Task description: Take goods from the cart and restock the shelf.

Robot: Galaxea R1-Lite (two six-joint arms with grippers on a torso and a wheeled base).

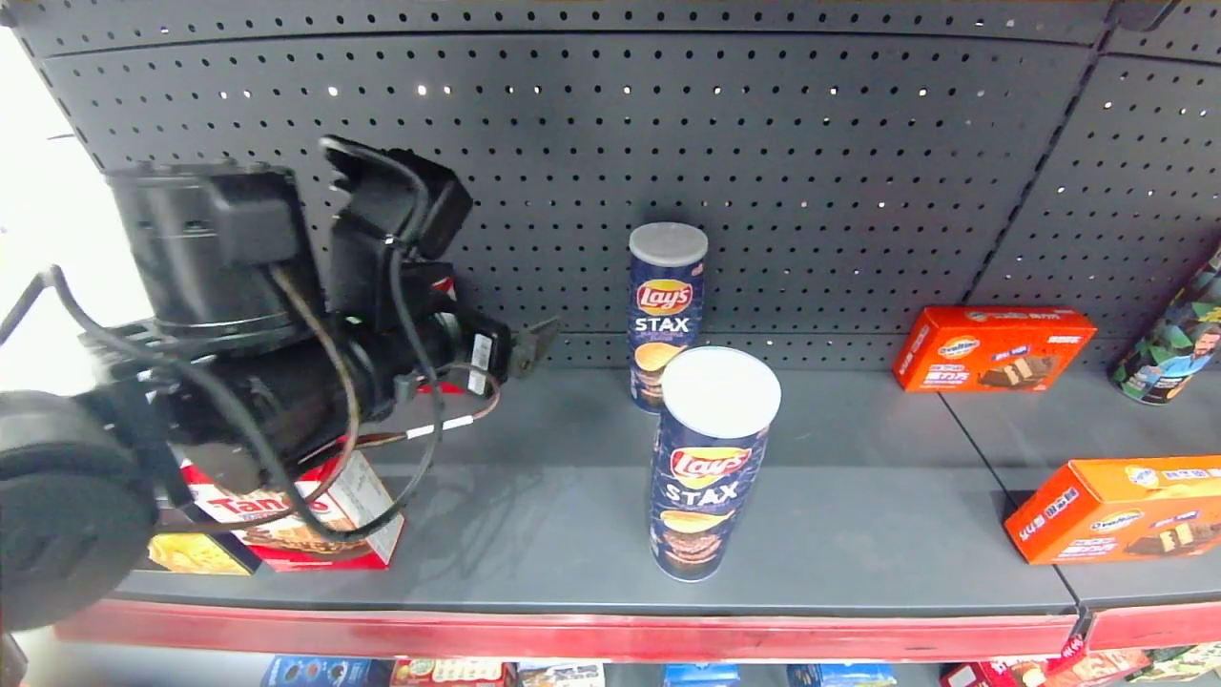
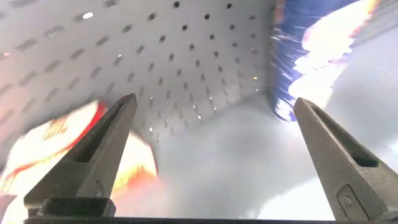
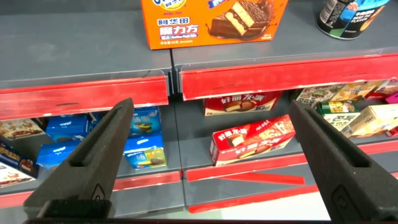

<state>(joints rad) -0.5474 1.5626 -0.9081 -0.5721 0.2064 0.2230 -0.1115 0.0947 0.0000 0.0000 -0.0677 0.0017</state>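
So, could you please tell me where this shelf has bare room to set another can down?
The widest bare patch lies between the front chip can and the front orange box. A second lies between the red box and that can, though the left tool hangs over its rear. The left end is crowded.

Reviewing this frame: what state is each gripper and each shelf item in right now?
left gripper: open, empty.
right gripper: open, empty.
front chip can: upright, lid on.
rear chip can: upright, lid on.
red box: closed, standing upright.
rear orange box: closed.
front orange box: closed.
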